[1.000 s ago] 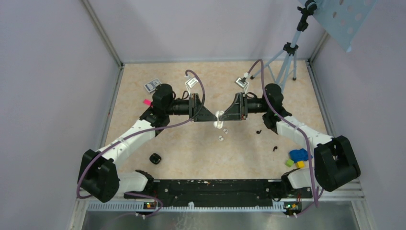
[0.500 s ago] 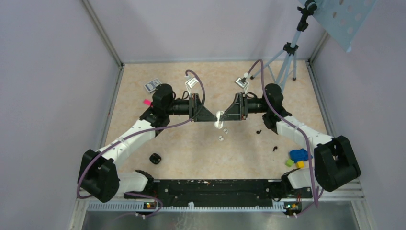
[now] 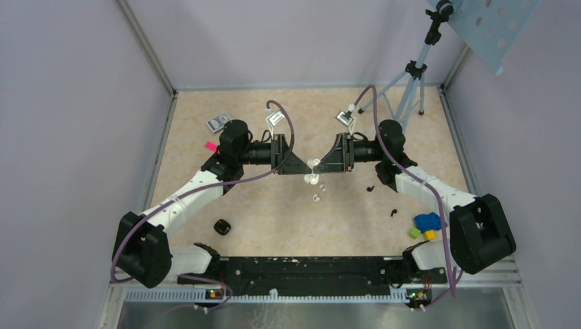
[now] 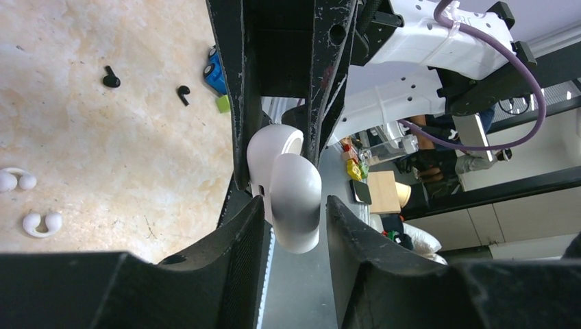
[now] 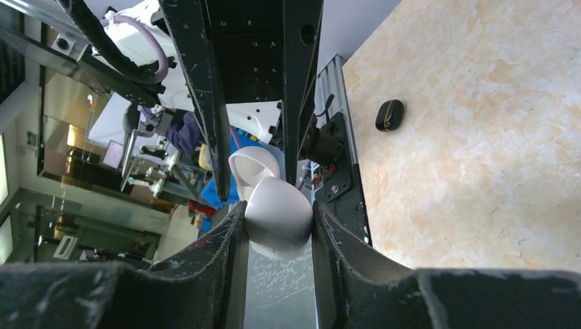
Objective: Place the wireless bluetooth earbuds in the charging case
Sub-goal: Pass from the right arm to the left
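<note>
Top external: white charging case (image 3: 314, 168) mid-frame, mostly hidden between the jaws. right gripper (image 5: 277, 216) clamped on it; left gripper (image 4: 295, 205) released, gap at one finger. Left wrist: white earbuds (image 4: 41, 223) lower left on table (image 4: 82, 137), black earbuds (image 4: 111, 77) upper left

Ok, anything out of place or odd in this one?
Nothing damaged or spilled. The black earbuds lie loose and apart on the right, far from the black case at the left front. The white case hangs open in mid-air, pinched by the right gripper.
</note>
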Motion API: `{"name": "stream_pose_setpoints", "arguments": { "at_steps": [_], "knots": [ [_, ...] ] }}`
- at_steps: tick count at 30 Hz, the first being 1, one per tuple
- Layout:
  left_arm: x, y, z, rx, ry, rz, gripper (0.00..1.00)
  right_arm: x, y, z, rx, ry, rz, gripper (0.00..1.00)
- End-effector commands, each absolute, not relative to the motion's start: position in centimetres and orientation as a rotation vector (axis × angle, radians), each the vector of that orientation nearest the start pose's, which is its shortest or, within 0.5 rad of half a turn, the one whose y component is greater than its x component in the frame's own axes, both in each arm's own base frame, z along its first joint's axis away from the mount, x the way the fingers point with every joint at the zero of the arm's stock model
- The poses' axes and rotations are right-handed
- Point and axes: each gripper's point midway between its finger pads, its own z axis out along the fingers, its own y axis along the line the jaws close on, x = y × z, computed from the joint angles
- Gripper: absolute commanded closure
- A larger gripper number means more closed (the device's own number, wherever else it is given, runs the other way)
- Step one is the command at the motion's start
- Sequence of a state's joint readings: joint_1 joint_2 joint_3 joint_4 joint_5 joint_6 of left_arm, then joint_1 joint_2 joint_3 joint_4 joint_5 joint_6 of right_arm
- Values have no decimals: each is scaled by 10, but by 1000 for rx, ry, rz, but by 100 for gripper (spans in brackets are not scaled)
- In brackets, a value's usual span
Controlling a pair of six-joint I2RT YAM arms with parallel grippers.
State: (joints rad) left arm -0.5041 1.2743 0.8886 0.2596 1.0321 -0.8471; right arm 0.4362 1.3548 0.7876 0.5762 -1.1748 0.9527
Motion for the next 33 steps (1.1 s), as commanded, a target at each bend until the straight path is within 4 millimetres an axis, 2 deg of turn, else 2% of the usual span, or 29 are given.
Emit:
{"name": "stream_pose_setpoints", "arguments": {
  "at_steps": [1,4,11,19,20,22,24,26,28,33],
  "knots": [
    [205,-304,303,635,1856,-1798,56,204,292,290,-734,1745,1864,100],
    [205,-305,304,639,1851,-1801,55,204,292,291,-735,1742,1864,100],
    [206,-305,304,630,1854,-1801,69,204,292,290,-731,1745,1865,100],
    [213,-305,307,642,1835,-1753,90,206,293,287,-720,1760,1867,100],
    [214,-305,306,641,1841,-1744,92,206,293,286,-717,1764,1867,96],
    [218,-303,303,631,1859,-1729,93,207,293,285,-711,1771,1868,82],
    [223,-302,298,609,1891,-1704,96,208,293,282,-703,1779,1860,60],
    [227,-300,291,586,1936,-1683,97,211,292,279,-687,1795,1838,44],
    [232,-296,283,554,1965,-1666,98,214,291,275,-670,1818,1815,36],
    [239,-286,270,489,2006,-1646,98,228,283,265,-580,1903,1709,27]
  ]
}}
